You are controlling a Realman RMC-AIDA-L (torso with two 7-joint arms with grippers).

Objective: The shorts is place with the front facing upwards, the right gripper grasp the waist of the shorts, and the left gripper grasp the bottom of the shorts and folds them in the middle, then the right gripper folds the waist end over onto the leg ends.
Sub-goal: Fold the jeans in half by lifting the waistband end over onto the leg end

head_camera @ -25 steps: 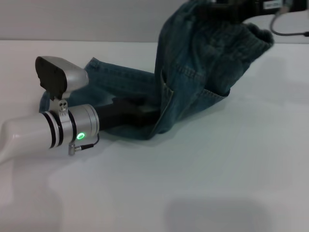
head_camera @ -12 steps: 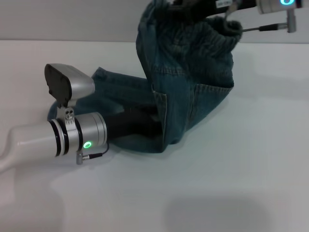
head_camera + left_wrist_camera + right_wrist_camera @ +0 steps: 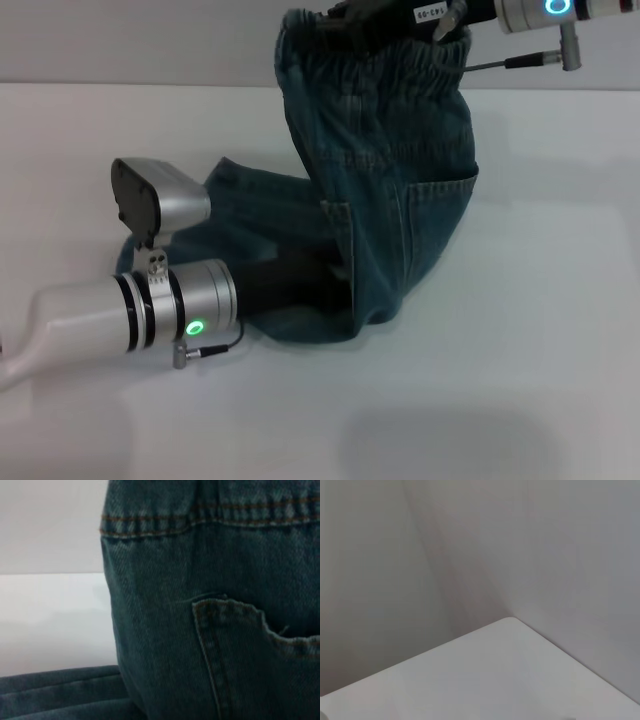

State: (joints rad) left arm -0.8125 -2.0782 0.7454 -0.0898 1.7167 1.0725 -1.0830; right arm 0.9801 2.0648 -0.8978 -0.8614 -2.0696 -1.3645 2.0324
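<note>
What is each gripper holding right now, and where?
The right gripper holds the shorts up by the waistband. The left gripper is open under the denim, holding nothing.

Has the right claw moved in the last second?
Yes. The right claw, holding the waist of the shorts, has shifted toward the robot's left along the table's far edge.

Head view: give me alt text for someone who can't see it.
The right gripper holds the denim shorts up by their gathered waistband at the frame's top, the fabric draping onto the white table. Low on the left, the left gripper reaches under the hanging fold.
</note>
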